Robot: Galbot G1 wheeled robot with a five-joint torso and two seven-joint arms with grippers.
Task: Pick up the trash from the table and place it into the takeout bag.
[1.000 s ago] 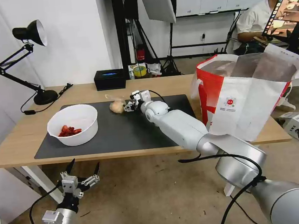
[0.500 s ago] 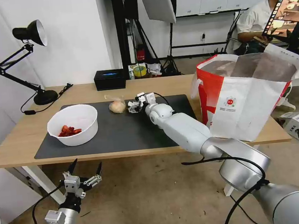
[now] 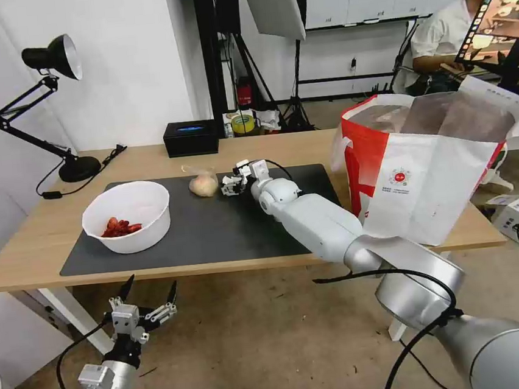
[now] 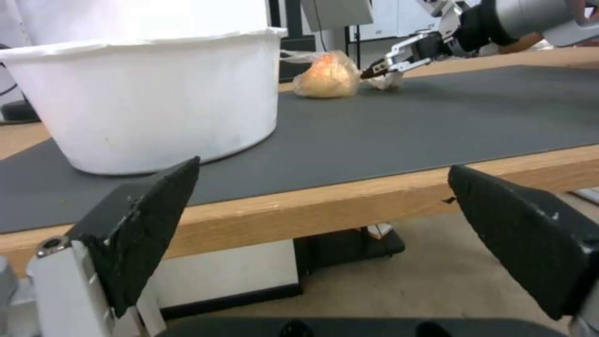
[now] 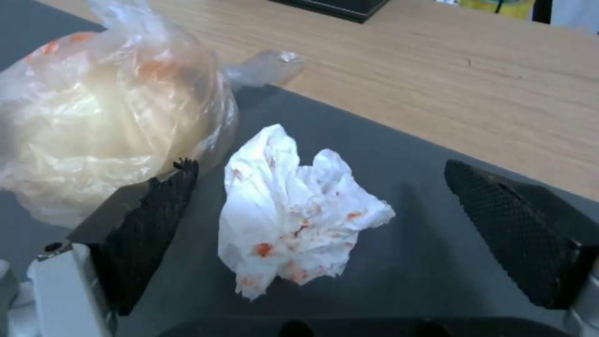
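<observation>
A crumpled white tissue [image 5: 293,220] with red stains lies on the dark grey mat [image 3: 214,229]. My right gripper [image 3: 233,183] is open around it, one finger [image 5: 149,224] on each side, not touching it. Right beside the tissue is the small clear bag with a beige lump [image 3: 203,184] [image 5: 106,126]. The white bowl with red scraps [image 3: 127,216] stands on the mat's left part. The takeout bag [image 3: 429,172] stands open at the table's [image 3: 43,233] right end. My left gripper [image 3: 148,291] hangs open below the table's front edge, near the bowl [image 4: 149,93].
A black desk lamp [image 3: 54,67] stands at the table's back left. A black tissue box [image 3: 190,137] sits at the back edge, with a yellow tape roll [image 3: 243,123] to the right of it. Stands and cables fill the floor beyond the table.
My right gripper has shifted a little to the right, away from the clear bag, and now sits over the tissue. The left arm has barely moved.
</observation>
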